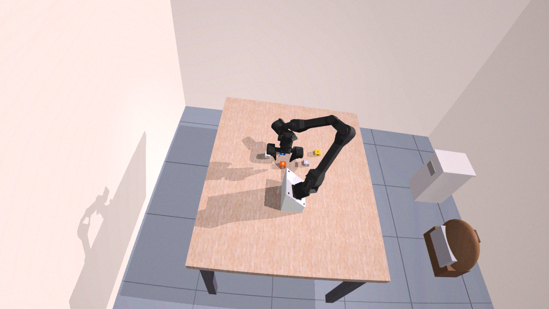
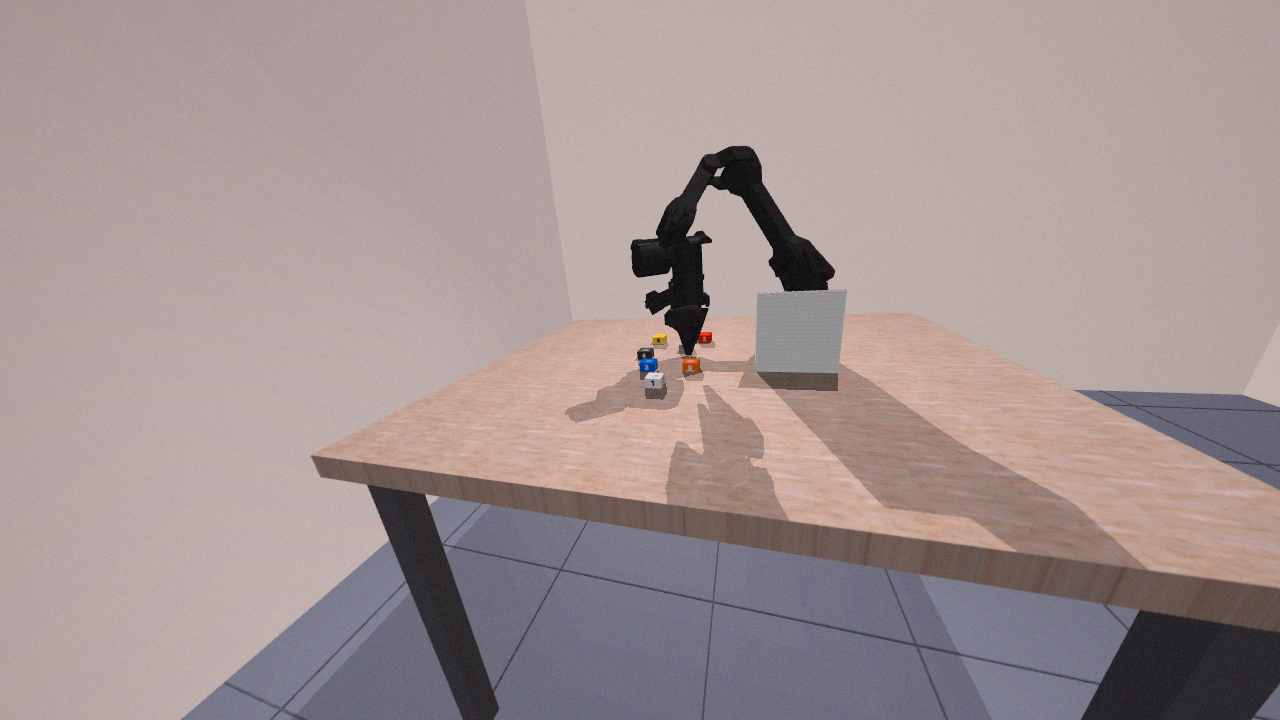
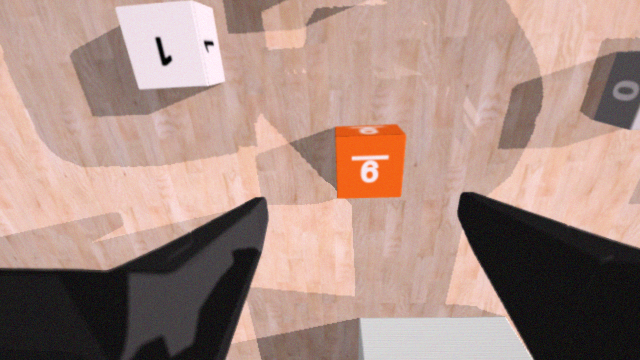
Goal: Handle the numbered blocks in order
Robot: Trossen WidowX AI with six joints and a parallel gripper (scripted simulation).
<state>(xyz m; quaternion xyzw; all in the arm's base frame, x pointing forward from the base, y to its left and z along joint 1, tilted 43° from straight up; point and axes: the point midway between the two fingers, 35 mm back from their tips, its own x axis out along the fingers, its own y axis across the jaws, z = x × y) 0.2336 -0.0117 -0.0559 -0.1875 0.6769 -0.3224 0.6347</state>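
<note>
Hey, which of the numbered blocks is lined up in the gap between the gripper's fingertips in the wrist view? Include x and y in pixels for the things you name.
The orange block (image 1: 282,164) (image 2: 691,366) (image 3: 369,166); the white block (image 1: 267,156) (image 2: 655,381) (image 3: 162,46) sits off to one side.

1 view looks steeply down from high above the pale wood-grain rectangular table (image 1: 237,238) (image 2: 537,420) (image 3: 310,250); 1 sits low beyond a table edge, facing across the top from farther off than the wrist's close, downward view between 2 black tapered gripper fingers. All 3 share the orange cube-shaped block (image 1: 282,164) (image 2: 691,366) (image 3: 370,167).
</note>
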